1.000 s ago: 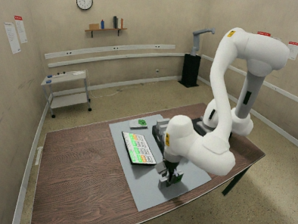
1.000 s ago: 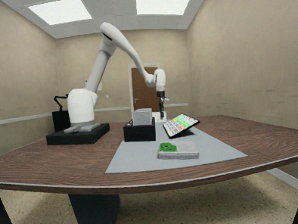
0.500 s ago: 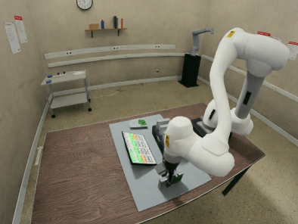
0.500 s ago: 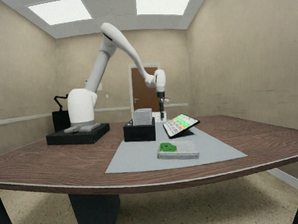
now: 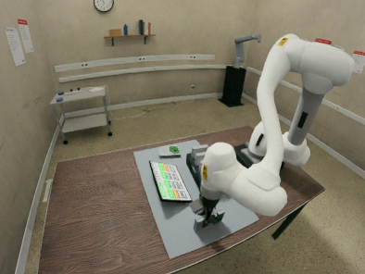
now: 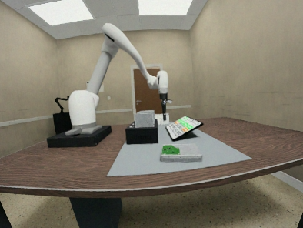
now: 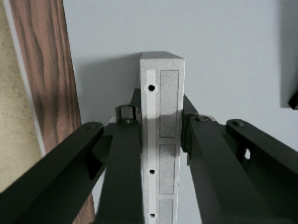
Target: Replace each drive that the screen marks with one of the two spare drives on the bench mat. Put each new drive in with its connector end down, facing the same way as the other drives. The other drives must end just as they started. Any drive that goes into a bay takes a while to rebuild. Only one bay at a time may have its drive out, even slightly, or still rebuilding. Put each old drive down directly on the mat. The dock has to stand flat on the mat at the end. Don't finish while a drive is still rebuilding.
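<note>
My gripper (image 5: pixel 209 217) is low over the near end of the grey mat (image 5: pixel 195 199). In the wrist view its fingers press on both wide faces of a grey spare drive (image 7: pixel 160 145), which stands on its narrow edge. The drive's green board shows in the top view (image 5: pixel 217 218). The second spare drive (image 5: pixel 169 151) (image 6: pixel 181 152) lies flat at the far end of the mat, board side up. The black dock (image 5: pixel 196 159) holds several grey drives (image 6: pixel 144 119). The tilted screen (image 5: pixel 169 180) shows green and orange cells.
The arm's base (image 6: pixel 78 135) stands on the table beside the dock. The table's wooden edge (image 7: pixel 45 90) runs close to the left of the held drive. The screen (image 6: pixel 184 127) stands between the gripper and the flat spare drive.
</note>
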`<state>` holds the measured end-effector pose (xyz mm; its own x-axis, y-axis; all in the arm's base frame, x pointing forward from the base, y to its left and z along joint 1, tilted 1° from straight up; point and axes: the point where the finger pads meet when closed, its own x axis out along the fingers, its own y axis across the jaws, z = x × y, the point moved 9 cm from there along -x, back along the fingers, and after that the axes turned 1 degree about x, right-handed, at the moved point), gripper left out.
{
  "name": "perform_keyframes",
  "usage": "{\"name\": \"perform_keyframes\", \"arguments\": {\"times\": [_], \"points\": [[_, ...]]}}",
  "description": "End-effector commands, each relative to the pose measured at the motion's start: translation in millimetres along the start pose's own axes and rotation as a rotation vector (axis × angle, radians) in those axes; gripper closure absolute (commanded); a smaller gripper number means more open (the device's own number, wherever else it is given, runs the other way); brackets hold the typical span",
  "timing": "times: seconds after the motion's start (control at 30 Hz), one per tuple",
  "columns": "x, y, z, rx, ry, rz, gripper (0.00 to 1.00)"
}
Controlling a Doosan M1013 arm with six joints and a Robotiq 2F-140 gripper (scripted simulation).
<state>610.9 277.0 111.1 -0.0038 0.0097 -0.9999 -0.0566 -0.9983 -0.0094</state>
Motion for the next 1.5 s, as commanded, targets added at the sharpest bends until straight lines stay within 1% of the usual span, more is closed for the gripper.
{"name": "perform_keyframes", "arguments": {"times": [0.0,1.13,1.17,1.47], "points": [[-1.0,-0.2,-0.3,0.0,0.001,-0.001,0.74],[-3.8,-0.2,-0.3,0.0,0.001,-0.001,0.76],[-3.8,-0.2,-0.3,0.0,0.001,-0.001,0.9],[-3.8,-0.2,-0.3,0.0,0.001,-0.001,0.9]]}}
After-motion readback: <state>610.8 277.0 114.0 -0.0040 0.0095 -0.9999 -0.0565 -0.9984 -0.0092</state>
